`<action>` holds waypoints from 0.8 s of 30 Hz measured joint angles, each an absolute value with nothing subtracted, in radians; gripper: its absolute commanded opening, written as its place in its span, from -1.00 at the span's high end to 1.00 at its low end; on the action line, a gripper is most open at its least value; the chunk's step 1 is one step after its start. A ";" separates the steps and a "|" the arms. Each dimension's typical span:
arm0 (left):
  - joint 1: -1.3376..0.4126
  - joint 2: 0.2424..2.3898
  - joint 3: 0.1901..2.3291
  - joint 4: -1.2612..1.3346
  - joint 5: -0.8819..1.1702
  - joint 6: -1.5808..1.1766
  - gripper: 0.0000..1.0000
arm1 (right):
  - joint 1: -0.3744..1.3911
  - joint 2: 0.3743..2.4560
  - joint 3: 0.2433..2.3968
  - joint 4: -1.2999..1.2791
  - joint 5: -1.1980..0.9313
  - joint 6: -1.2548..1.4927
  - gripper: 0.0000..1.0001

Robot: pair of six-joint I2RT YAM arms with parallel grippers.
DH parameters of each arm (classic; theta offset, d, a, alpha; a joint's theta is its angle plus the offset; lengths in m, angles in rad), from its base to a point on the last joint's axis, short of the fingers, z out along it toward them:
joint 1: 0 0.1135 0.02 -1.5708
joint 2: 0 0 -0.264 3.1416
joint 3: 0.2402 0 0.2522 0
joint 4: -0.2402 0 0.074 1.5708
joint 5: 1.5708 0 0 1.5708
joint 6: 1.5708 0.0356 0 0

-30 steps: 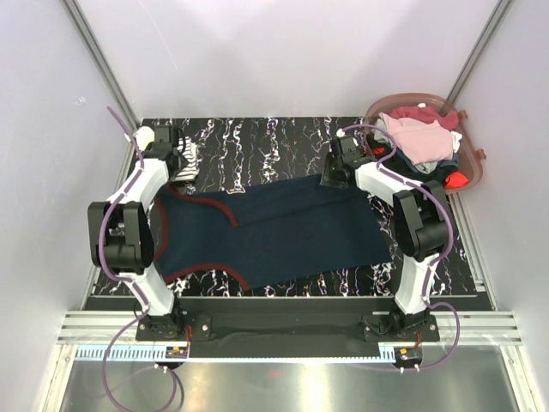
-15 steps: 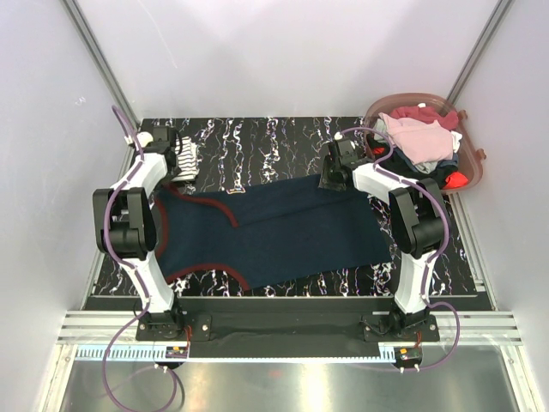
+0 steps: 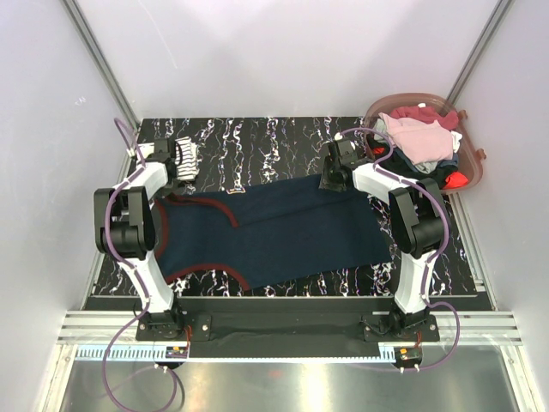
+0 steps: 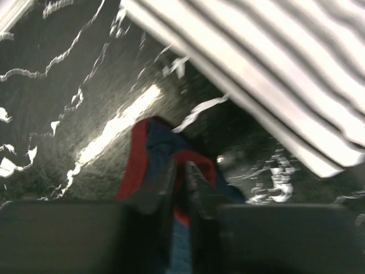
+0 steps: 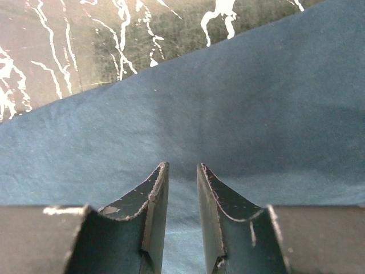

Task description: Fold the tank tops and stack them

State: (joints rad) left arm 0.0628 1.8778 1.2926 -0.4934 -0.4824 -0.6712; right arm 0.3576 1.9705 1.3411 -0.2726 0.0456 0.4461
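On the black marbled table (image 3: 257,142), the navy tank top (image 3: 283,232) is lying spread out flat, with its red-trimmed shoulders pointing left. The left gripper (image 4: 181,168) is pinching a red-edged strap. Its wrist view is blurring badly, but cloth is sitting right between the nearly-met fingers. The striped tank top (image 3: 184,159) is lying folded just beyond, partly tucked behind the left arm (image 3: 129,223) from above. The right gripper (image 5: 181,168) is resting at the navy tank top's far edge, jaws slightly parted with cloth in the gap; whether it's truly gripping, I can't tell. A basket (image 3: 474,176) heaped with clothes is sitting at the far right corner.
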 measured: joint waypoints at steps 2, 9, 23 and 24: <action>0.072 1.871 1.250 -0.484 -0.482 -0.677 1.00 | 0.358 1.971 1.341 -0.280 0.051 0.446 0.34; 0.083 1.785 1.131 -0.445 -0.482 -0.689 1.00 | 0.358 1.971 1.341 -0.287 0.063 0.446 0.35; 0.089 1.718 1.086 -0.476 -0.483 -0.753 0.82 | 0.358 1.987 1.348 -0.308 0.077 0.449 0.42; 0.090 1.718 1.086 -0.483 -0.483 -0.762 0.82 | 0.358 1.996 1.358 -0.322 0.086 0.451 0.47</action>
State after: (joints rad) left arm 0.0902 1.7184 1.0859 -0.4828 -0.4831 -0.7616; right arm 0.3580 1.9965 1.3579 -0.3222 0.0856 0.4507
